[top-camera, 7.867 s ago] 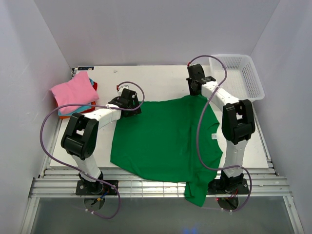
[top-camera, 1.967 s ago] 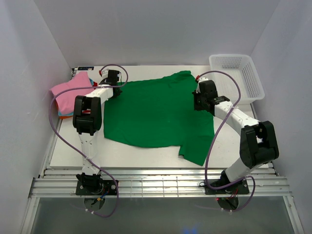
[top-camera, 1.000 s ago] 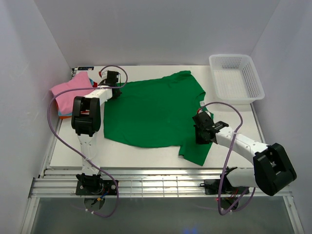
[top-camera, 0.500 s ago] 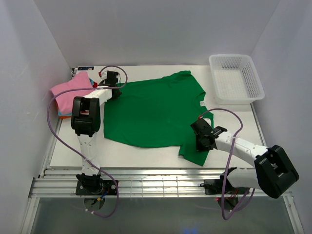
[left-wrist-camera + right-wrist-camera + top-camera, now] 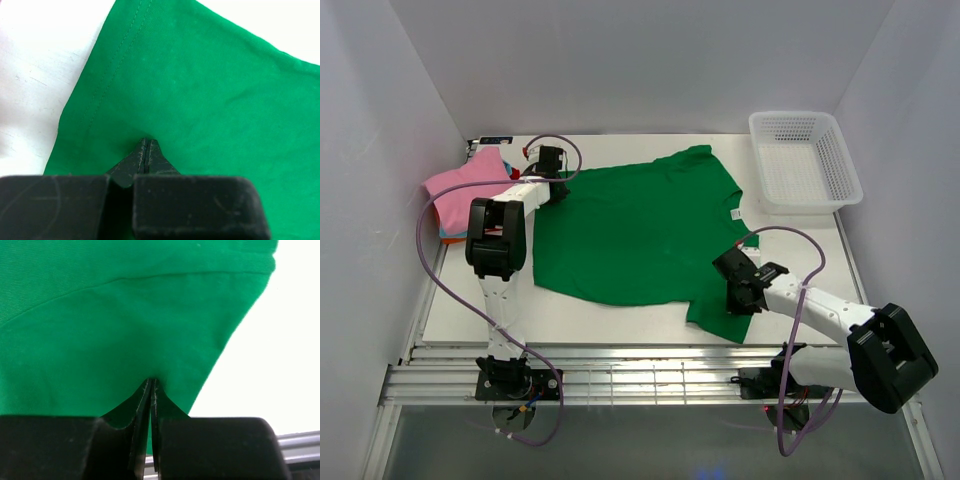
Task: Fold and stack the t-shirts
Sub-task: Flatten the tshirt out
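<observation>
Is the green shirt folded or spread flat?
Spread: the green shirt lies open across the table, with no fold visible.

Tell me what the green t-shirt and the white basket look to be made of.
The green t-shirt: soft matte knit cloth, probably cotton; it creases and shows a stitched hem. The basket: stiff white plastic, judging by its moulded mesh walls and smooth rim.

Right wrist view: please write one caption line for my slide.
Closed end effector touching the green shirt near its edge, white table beside.
</observation>
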You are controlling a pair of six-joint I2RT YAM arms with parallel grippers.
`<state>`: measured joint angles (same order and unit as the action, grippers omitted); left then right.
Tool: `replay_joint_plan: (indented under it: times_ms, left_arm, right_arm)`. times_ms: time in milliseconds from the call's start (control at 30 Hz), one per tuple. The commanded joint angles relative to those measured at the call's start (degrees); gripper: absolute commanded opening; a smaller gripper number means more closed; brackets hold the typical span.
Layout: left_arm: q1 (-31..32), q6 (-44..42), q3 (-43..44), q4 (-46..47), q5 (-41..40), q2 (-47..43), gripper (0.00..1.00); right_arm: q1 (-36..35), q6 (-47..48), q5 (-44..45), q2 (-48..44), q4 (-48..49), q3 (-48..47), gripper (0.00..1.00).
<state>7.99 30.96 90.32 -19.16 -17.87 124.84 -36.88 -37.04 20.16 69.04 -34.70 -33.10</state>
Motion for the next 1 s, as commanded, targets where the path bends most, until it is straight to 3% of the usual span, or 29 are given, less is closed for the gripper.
replay_joint_plan:
  times_ms: [0, 333, 967]
  left_arm:
    - [-0.08, -0.64, -0.94, -1.94, 0.29, -2.93, 0.00]
    - [-0.87, -0.90, -0.24, -2.02, 1.08, -2.05, 0.00]
    - [-1.92, -0.99, -0.06, -1.85, 1.34, -1.61, 0.00]
  right_arm:
    - [-0.29, -2.25, 4.26, 0.57, -7.30, -1.95, 0.08]
    - [-0.21, -1.81, 9.54, 6.90, -10.13, -7.15, 0.08]
    - [0.32, -2.16, 9.81, 13.32, -6.44, -5.48, 0.08]
